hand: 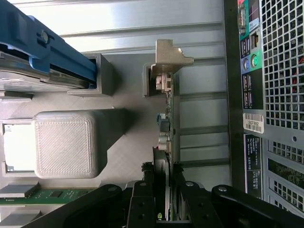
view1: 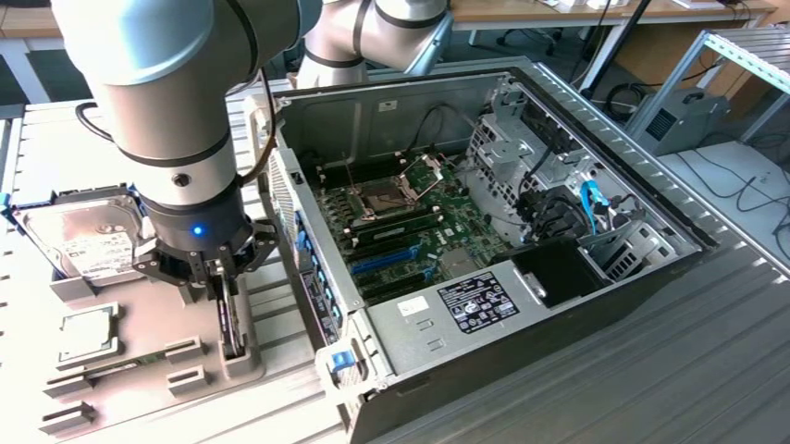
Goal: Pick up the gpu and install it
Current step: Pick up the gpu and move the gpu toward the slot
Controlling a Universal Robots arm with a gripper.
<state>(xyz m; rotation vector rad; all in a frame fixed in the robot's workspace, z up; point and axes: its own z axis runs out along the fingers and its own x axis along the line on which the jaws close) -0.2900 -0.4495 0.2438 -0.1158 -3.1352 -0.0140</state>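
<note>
Wrist view, end effector (hand: pixel 164 187) clamping upright gpu (hand: pixel 165 127), hard drive (hand: pixel 21 76) beside, computer case (hand: pixel 280 95) near.

Bright light, perhaps overhead; glare on table (hand: pixel 142 19)

We see pincer (view1: pixel 222 291) hemmed in: PC case wall (view1: pixel 289 196) just beside it, hard drive (view1: pixel 87 238) near on opp. side. Open case top leaves free way in from above.
</note>
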